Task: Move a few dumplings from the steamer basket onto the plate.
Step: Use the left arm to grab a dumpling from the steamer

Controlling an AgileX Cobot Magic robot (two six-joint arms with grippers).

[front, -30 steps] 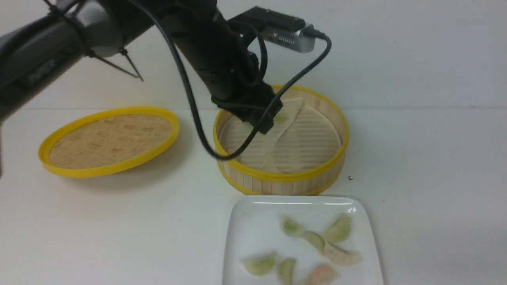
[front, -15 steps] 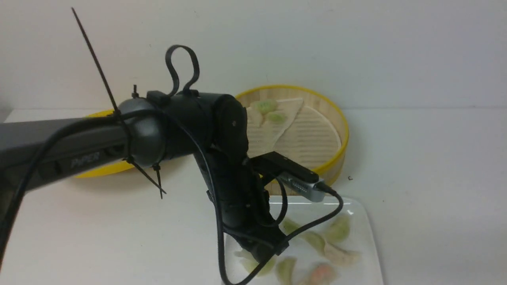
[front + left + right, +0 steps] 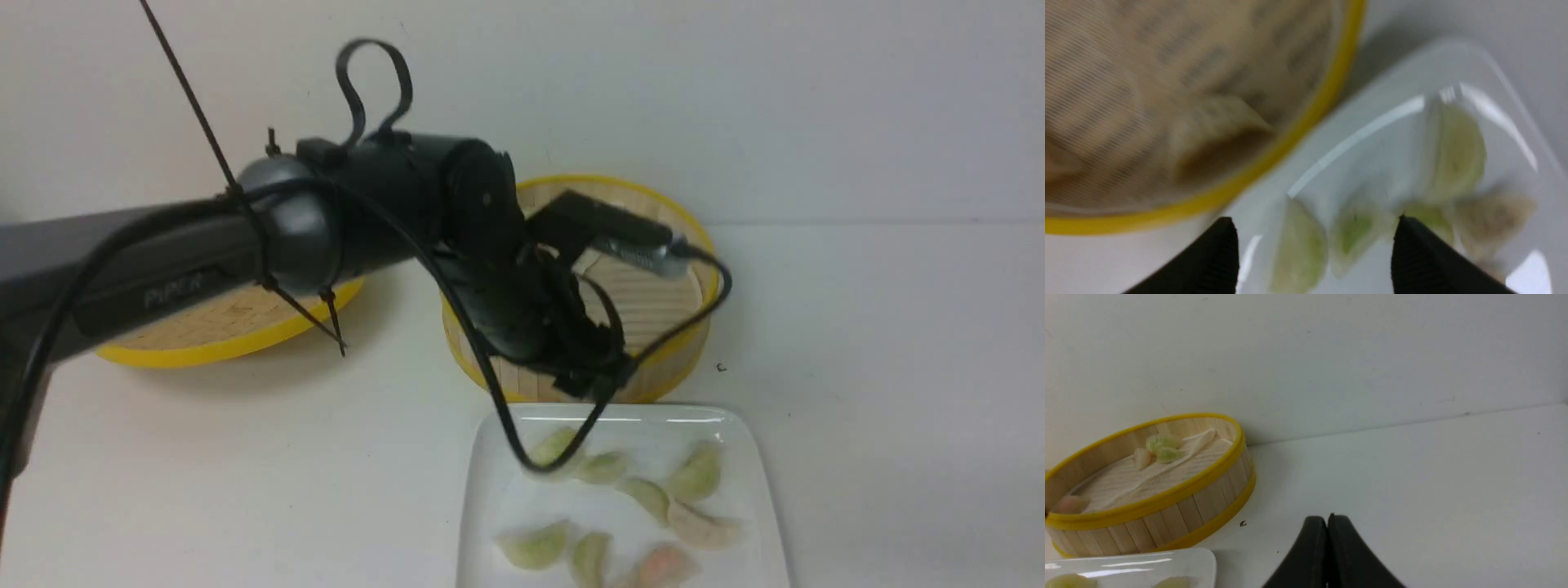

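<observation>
Though over the dumplings [image 3: 1453, 155] on the plate [image 3: 1372, 139], left gripper [image 3: 1314, 228] wide and empty — right gripper [image 3: 1327, 517] fully closed.

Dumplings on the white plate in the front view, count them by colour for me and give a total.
Pale green dumplings: 6
Whitish dumpling: 1
Pinkish dumpling: 1
Total on the plate: 8

Dumplings on your plate, some in the basket.
You see several pale green and pinkish dumplings [image 3: 696, 474] lying flat on the white square plate [image 3: 612, 518], just before the round bamboo steamer basket [image 3: 709, 269], where a few more lie.
</observation>
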